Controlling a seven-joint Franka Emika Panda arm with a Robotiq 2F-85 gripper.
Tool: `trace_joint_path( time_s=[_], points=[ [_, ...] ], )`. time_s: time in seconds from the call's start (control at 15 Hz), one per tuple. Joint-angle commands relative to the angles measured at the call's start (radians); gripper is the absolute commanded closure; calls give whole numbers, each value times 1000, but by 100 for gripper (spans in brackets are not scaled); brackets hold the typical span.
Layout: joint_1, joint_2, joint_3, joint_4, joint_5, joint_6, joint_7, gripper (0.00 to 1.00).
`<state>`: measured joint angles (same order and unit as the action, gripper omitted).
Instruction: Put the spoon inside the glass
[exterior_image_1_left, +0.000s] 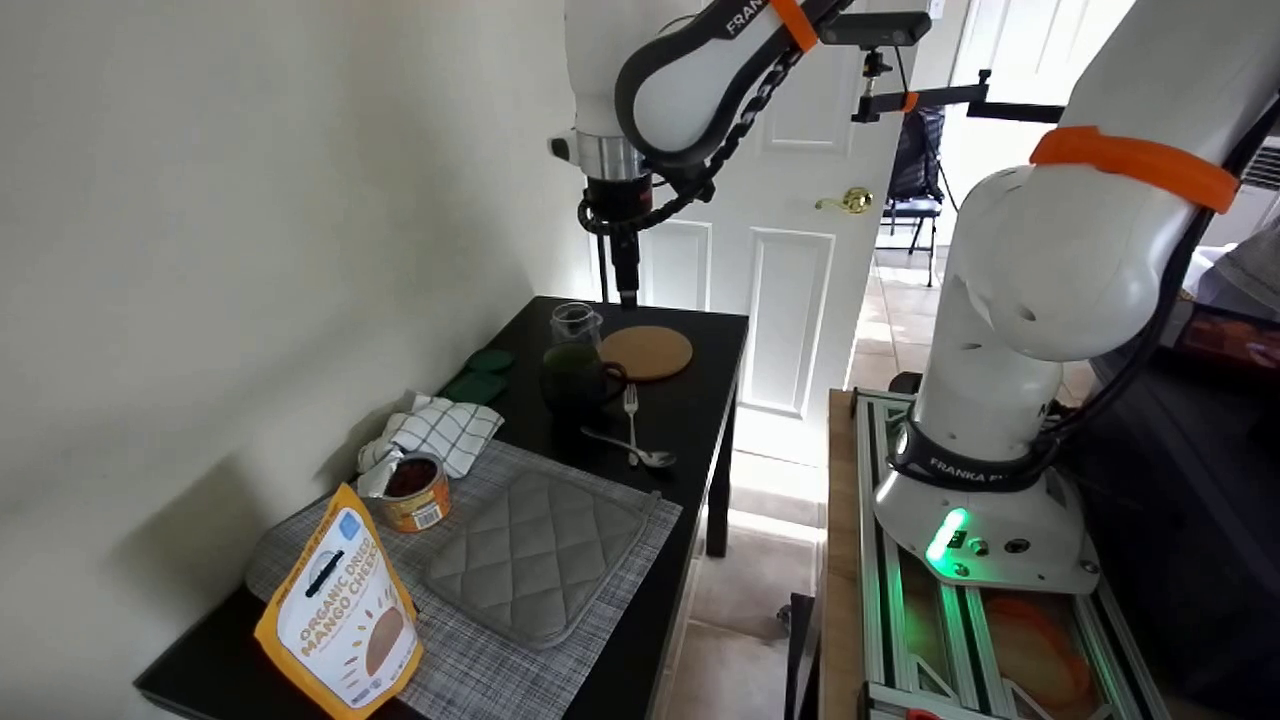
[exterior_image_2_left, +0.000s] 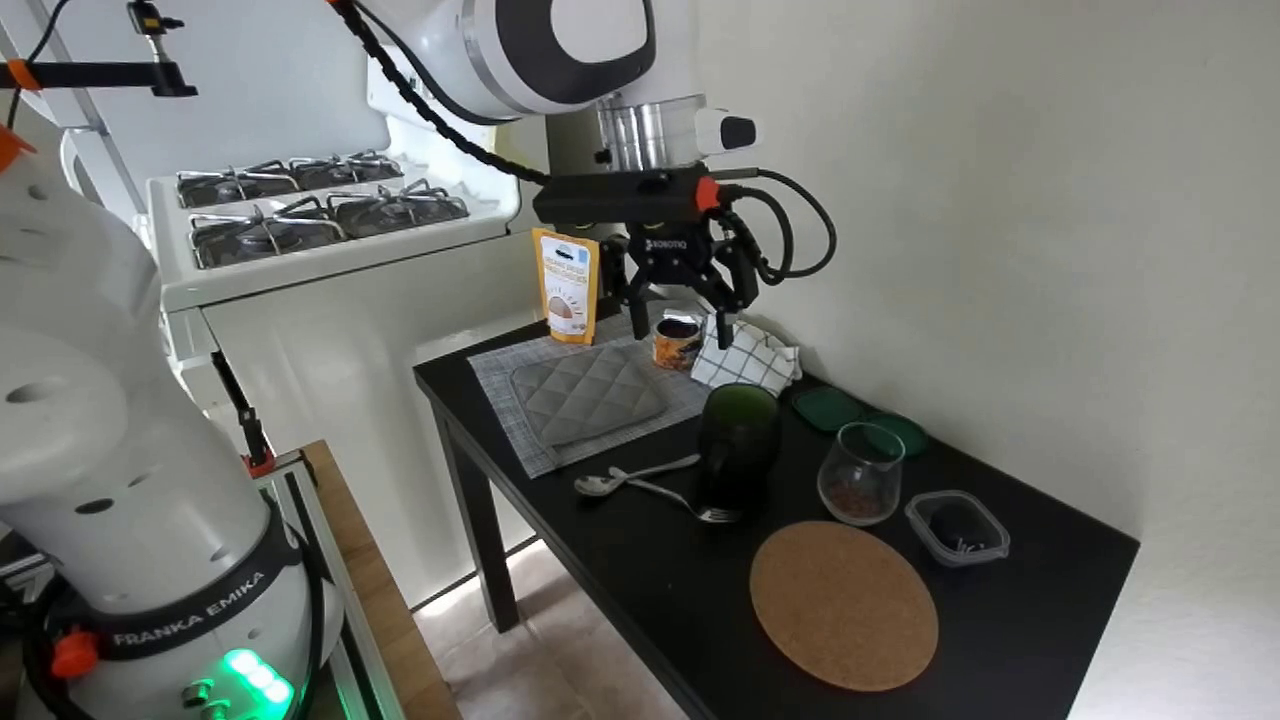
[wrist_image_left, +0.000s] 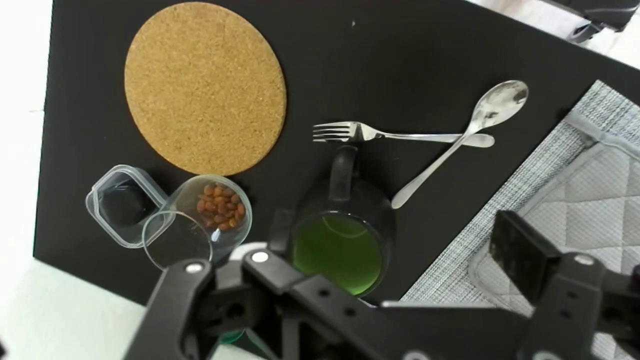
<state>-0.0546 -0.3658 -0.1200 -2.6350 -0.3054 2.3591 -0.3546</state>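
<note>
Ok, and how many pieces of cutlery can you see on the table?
2: the fork beside the mug, and the spoon crossing the fork's handle. Any under the checked cloth would be hidden.

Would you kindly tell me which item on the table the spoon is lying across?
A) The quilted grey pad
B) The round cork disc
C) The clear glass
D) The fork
D: in the wrist view, the spoon crosses over the fork near the end of the fork's handle.
</note>
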Motion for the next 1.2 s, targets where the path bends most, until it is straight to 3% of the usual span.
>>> trace_joint_path(
  time_s=[0.0,0.2,0.47,0.73,0.87,1.13],
  points=[
    [-7,-10,-5,-12,3,13,-16,0],
    [-2,-14,-19,-18,20,16,-35,0],
    [60,122,-70,16,187,37,-161,0],
    [83,229,-44,27,338,94,-170,0],
    [56,193,-25,11,288,81,-159,0],
    [59,241,0,17,288,109,-153,0]
  ],
)
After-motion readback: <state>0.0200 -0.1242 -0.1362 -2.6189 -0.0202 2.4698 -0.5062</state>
